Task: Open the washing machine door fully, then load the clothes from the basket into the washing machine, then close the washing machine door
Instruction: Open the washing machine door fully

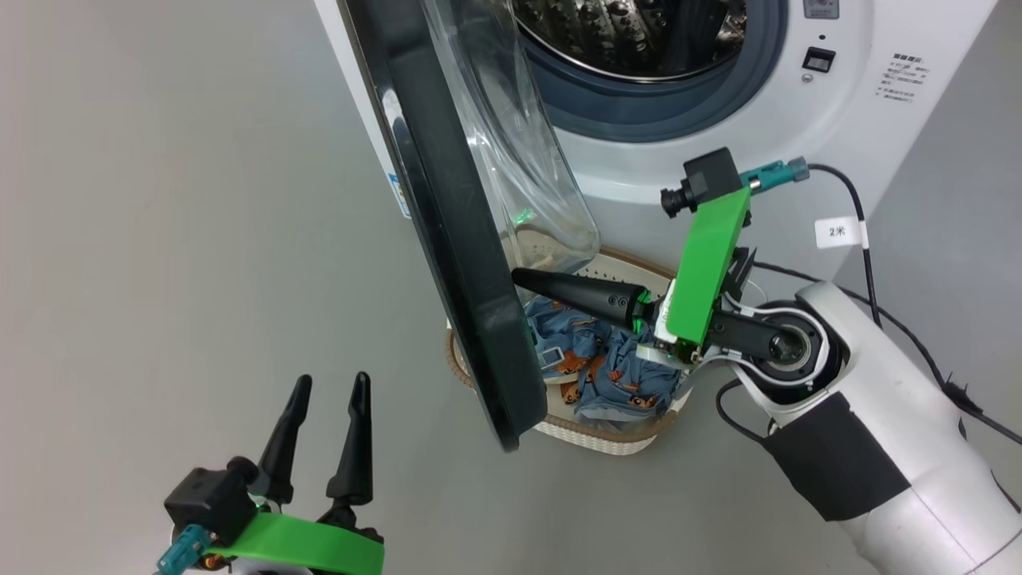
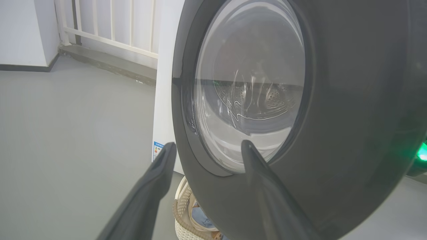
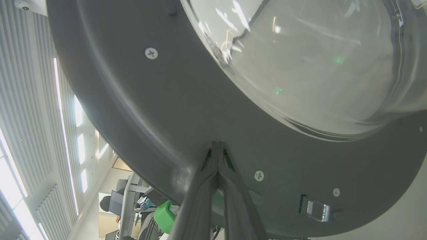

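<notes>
Bright, even indoor light, faint soft shadows on the grey floor (image 1: 160, 200), white glare streaks across the washing machine door (image 3: 240, 20) glass, blown-out bright panels (image 3: 6, 160) beside it, green glow (image 2: 423, 155) at frame edge, left jaws soft-edged near lens, wide-angle bending at edges

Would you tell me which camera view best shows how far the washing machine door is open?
The head view: the washing machine door is seen edge-on, swung away from the washing machine. The left wrist view shows its outer face; the right wrist view its inner face, with the shut right pincer at it.
</notes>
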